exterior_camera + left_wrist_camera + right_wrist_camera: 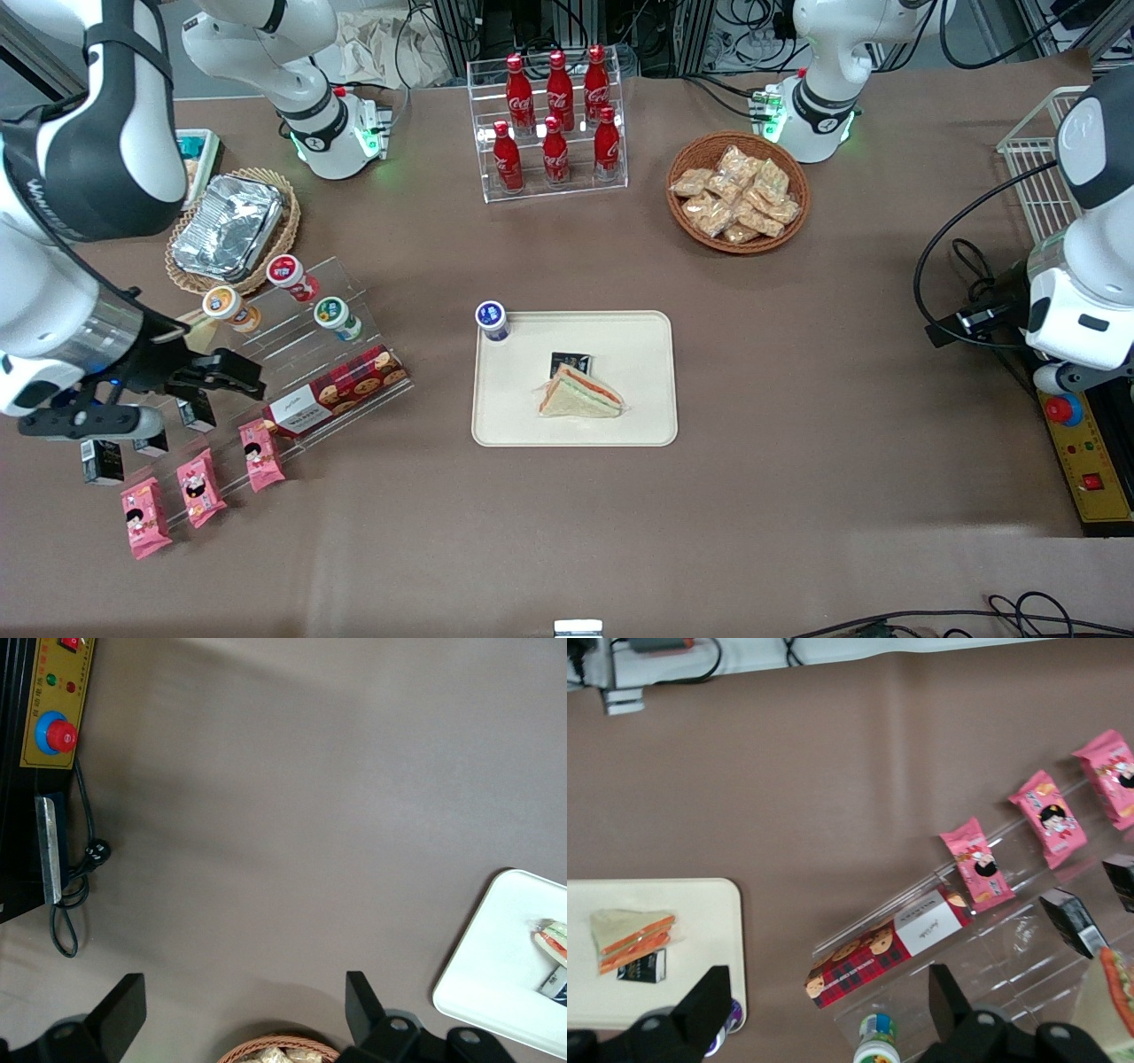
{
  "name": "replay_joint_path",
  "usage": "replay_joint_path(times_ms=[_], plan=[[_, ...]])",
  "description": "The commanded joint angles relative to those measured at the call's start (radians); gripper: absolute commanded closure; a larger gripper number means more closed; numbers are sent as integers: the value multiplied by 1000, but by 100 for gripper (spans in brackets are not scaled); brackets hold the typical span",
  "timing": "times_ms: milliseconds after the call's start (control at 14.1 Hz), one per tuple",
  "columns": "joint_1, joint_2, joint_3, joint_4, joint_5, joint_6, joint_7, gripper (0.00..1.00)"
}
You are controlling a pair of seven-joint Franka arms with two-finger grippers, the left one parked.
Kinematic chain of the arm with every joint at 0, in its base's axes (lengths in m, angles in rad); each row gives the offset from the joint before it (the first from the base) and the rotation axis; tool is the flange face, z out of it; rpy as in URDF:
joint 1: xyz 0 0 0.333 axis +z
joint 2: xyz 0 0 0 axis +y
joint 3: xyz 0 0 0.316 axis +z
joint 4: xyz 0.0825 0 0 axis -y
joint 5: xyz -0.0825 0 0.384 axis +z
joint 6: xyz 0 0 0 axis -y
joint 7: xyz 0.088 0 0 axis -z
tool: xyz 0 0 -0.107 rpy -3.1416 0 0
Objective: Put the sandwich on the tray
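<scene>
Sandwich (pixel 580 395) lies flat on the tray (pixel 647 341), near its middle, cut edge with the red-orange and green layers turned up toward twelve o'clock in the front view, just below a small black packet (pixel 570 362). I judge the placing itself done: the wedge sits well inside the low rim, resting on its broad face so it cannot tip, and nothing grips it. A blue-capped cup (pixel 492 320) stands at the tray's ten o'clock corner. My gripper (pixel 199 377) hangs well apart from the tray, toward the working arm's end of the table, above the clear stepped display rack (pixel 341 354) with its plaid cookie box (pixel 335 392) and pink snack packets (pixel 198 488). From the gripper, the sandwich lies at roughly three o'clock in the front view. The wrist camera shows both fingers (pixel 709 1001) spread wide with nothing between them, so I read the jaws as empty and fully released.
</scene>
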State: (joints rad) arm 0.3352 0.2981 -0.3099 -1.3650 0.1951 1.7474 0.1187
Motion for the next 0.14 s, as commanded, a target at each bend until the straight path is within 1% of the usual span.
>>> replay_joint_path(times_ms=[0, 71], plan=[[-4, -27, -31, -14, -44, -40, 19, 1], [-4, -42, -31, -14, -64, -52, 19, 1]])
